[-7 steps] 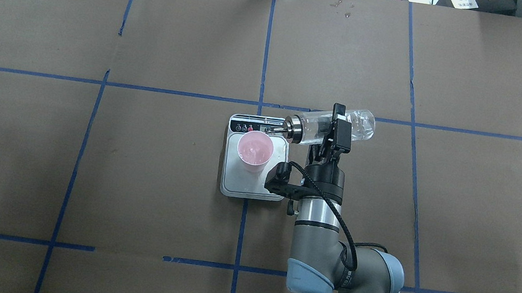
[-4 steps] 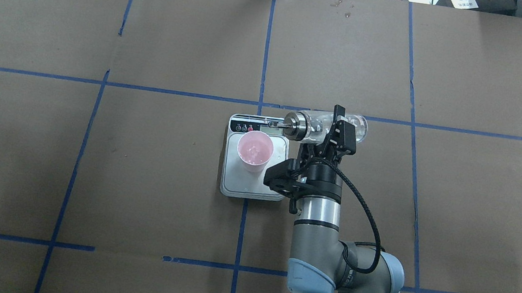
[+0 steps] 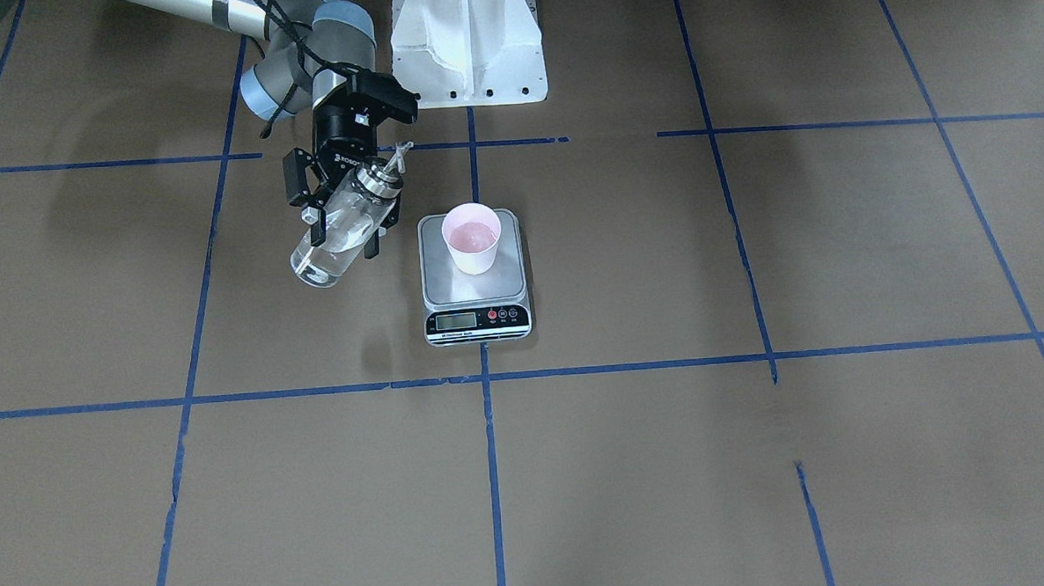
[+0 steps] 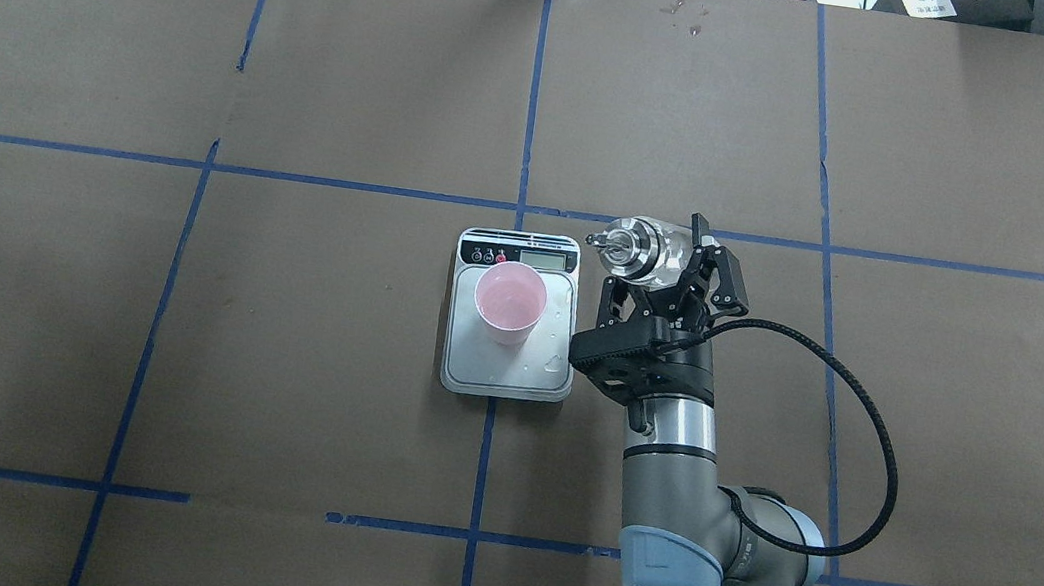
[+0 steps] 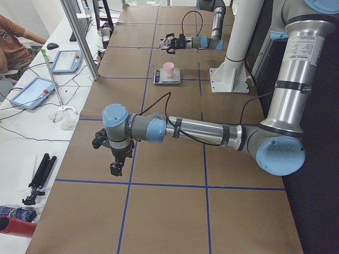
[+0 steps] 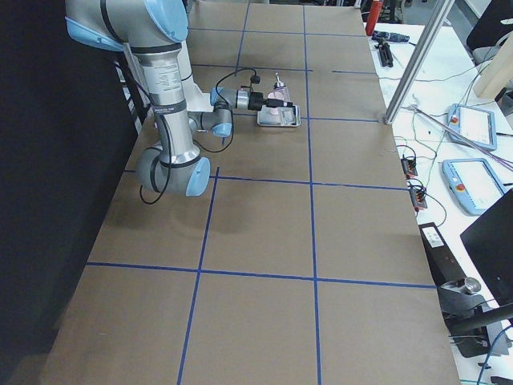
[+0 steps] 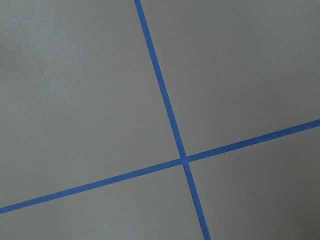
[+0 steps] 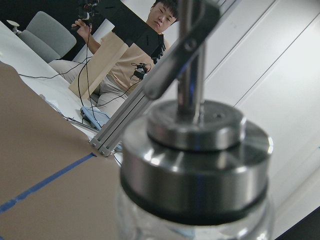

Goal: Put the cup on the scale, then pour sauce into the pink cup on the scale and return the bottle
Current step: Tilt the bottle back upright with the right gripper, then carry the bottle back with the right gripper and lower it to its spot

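The pale pink cup (image 4: 510,302) stands upright on the silver scale (image 4: 506,374) and also shows in the front view (image 3: 472,236) with liquid in it. My right gripper (image 4: 688,254) is shut on the clear glass bottle (image 4: 646,247), held in the air just right of the scale, apart from the cup. Its silver spout cap (image 4: 622,242) points up and slightly toward the scale. In the front view the bottle (image 3: 339,235) is tilted, with clear sauce (image 3: 318,258) low inside. The cap fills the right wrist view (image 8: 195,165). My left gripper (image 5: 115,168) hangs far from the scale; it is open and empty.
The scale's display strip (image 3: 477,320) faces away from the robot. A few droplets lie on the platform's near right corner (image 4: 553,363). The white robot base (image 3: 467,40) stands behind the scale. Blue tape lines (image 7: 172,130) cross the brown table.
The bottle swung from nearly horizontal, spout over the scale by the cup, to about halfway upright. It moved right, off the scale. My right wrist rotated with it.
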### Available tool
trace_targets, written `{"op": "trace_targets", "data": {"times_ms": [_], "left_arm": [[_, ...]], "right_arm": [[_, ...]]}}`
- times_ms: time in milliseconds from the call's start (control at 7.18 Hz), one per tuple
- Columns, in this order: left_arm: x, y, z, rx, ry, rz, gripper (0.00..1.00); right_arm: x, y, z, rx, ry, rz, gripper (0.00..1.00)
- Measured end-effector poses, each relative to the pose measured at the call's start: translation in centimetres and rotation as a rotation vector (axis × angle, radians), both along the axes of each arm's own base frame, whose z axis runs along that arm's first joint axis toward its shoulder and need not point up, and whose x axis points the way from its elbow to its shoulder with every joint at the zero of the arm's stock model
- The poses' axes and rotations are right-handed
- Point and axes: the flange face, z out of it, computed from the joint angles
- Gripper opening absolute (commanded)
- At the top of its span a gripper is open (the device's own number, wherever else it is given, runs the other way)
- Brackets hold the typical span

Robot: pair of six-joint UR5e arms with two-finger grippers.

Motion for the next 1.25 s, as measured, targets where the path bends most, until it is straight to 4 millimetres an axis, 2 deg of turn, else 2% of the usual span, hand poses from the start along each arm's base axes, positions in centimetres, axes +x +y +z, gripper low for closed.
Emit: {"op": "trace_targets", "data": {"times_ms": [279,557,836,1254], "left_arm": [[-0.5,-0.4,-0.6,0.009,0.000,-0.010,1.00],[-1.3,-0.9,-1.6,0.025,0.001,-0.025,1.00],[-1.7,-0.9,-2.9,0.040,0.001,-0.032,1.00],[-1.8,-0.4,-5.3,0.045,0.001,-0.036,1.00]], "right_arm": [[1.2,-0.7,1.7,-0.015,-0.100,0.003,0.00],[3.8,-3.0,6.0,-0.056,-0.118,0.001,0.00],[6.5,-4.7,9.9,-0.127,-0.227,-0.023,0.00],[9.0,-5.4,13.5,-0.241,-0.463,-0.053,0.00]]}}
